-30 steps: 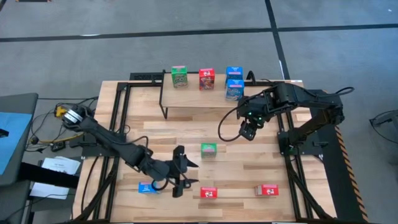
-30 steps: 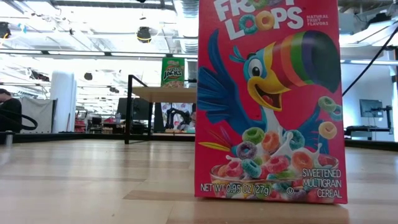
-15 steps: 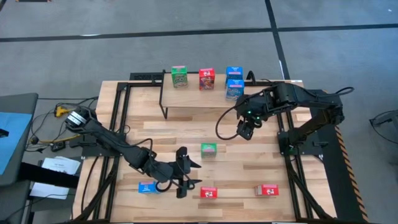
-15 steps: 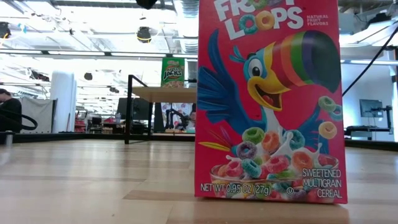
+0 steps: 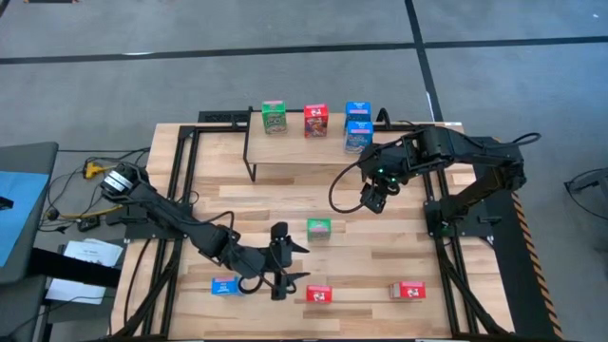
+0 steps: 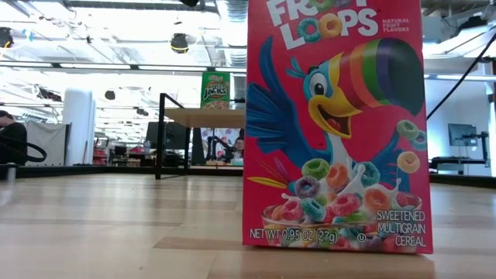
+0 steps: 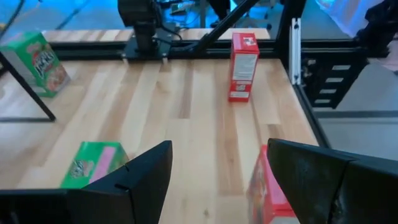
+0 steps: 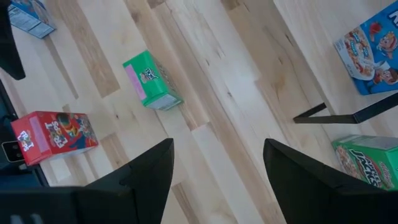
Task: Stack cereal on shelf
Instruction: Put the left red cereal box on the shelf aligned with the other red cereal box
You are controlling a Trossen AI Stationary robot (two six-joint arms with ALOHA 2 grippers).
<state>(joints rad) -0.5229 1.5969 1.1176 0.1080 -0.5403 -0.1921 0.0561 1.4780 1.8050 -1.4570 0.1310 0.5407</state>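
My left gripper [image 5: 282,271] is open wide and holds nothing; a red cereal box [image 5: 318,294] lies just beside its fingertips. My right gripper [image 5: 372,198], also open and empty, hangs near the shelf [image 5: 304,147], above a green box [image 5: 318,228].

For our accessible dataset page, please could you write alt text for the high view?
Seen from above, four cereal boxes stand on the shelf at the table's far edge: green, red and two blue. The left end effector, open, reaches toward a red box at the near edge; the right end effector, open, hovers beyond a green box.
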